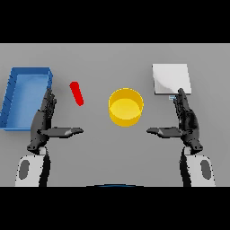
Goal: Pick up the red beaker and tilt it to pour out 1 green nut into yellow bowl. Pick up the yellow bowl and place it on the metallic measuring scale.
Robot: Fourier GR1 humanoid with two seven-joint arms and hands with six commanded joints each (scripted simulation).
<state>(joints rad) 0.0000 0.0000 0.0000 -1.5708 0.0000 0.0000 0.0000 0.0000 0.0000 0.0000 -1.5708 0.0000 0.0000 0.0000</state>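
Left robot hand (42,122) open | red beaker (77,93) just beyond | right robot hand (186,121) open

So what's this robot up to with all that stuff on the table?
Nothing is being handled yet. The left hand and right hand both hover open above the grey table, fingers straight, thumbs pointing inward. Between them sits the yellow bowl. The red beaker lies beyond the left hand, beside a blue tray. The metallic measuring scale sits just beyond the right hand.
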